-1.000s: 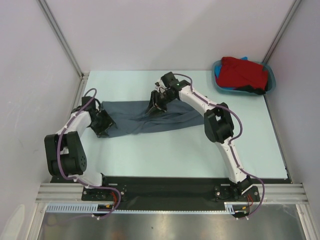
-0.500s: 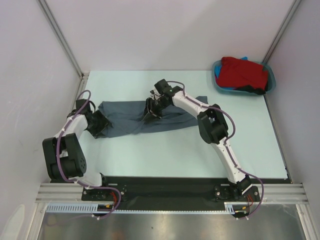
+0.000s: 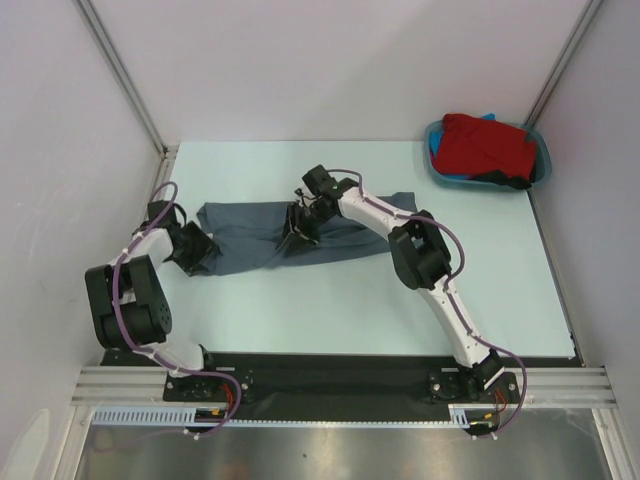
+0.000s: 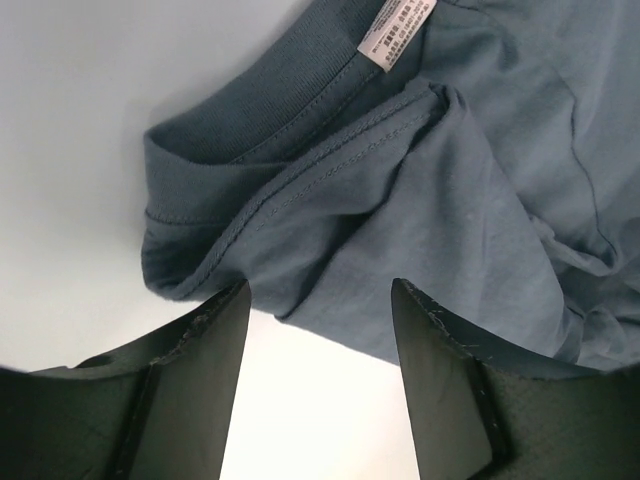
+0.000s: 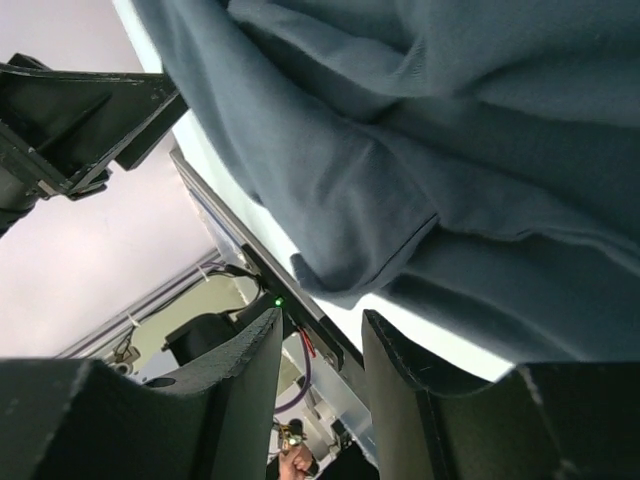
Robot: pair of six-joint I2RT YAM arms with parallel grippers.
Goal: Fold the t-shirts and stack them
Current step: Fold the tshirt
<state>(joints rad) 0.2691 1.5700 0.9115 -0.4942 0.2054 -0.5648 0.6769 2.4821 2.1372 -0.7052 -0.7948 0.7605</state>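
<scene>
**Grey shirt bunched, both tools off the cloth**

Grey shirt (image 3: 300, 235) lies in a long rumpled band across the left half of the surface (image 3: 350, 300). The red shirt (image 3: 488, 145) sits heaped in the tub (image 3: 540, 150) at the far right corner, well apart.

Your left tool (image 4: 320, 290) stands wide at the shirt's left end. Its fingers hold nothing. The collar (image 4: 290, 90) and its label (image 4: 397, 35) are just beyond them, with a doubled-over hem between.

Your right tool (image 5: 320, 320) is over the middle of the band. Its fingers are narrowly apart and I see no cloth between them, only a folded edge hanging just past the tips.

The shirt is probably not yet flat enough to fold. Take one layer at a time:

- With the left tool, pinch the collar rib rather than the tucked hem beneath it, or you will drag two layers.
- With the right tool, close on the loose folded edge and pull away from the left, low over the surface, so the wrinkles run out before any fold.
</scene>
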